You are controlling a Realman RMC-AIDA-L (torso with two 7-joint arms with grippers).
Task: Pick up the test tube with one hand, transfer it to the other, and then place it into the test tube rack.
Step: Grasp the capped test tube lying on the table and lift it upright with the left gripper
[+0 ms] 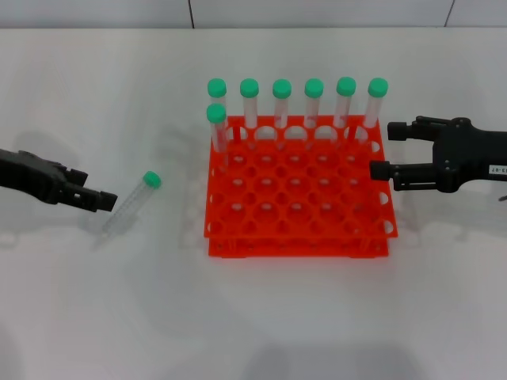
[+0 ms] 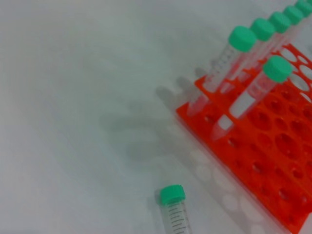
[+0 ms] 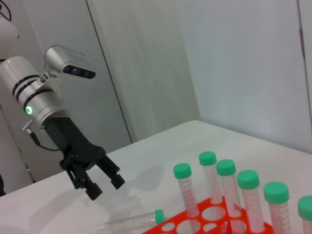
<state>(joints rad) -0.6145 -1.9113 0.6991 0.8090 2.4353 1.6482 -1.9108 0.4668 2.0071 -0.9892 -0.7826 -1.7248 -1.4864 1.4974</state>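
left gripper: black two-finger gripper (image 1: pixel 109 201) on silver wrist with green light, hovering just beside the tail end of the loose tube; fingers (image 3: pixel 117 181) spread apart, nothing held.
right gripper: black two-finger gripper with small white label (image 1: pixel 383 150), by the rack's right edge, jaws wide, empty, looks idle.
test tube: slender clear plastic tube with green cap (image 1: pixel 131 204) lying on its side on the white tabletop (image 1: pixel 119 317), left of the rack and apart from it, cap pointing toward the rack, tip toward the left gripper.
rack: bright orange-red two-tier plastic rack with grid of round holes (image 1: pixel 299 210), centre of table.
step: judged as pre-grasp, tube not yet picked.
risk 1: round tube could roll or skid away if a finger nudges it before closing.
risk 2: grabbing near the tapered tip may let it pivot or slip, spoiling the handover.
risk 3: fingers could hit the table on a low approach.
others: seven upright green-capped tubes (image 1: pixel 282 103), six in back row, one in the second row at left.
obstruction: standing tubes crowd the back; front holes free.
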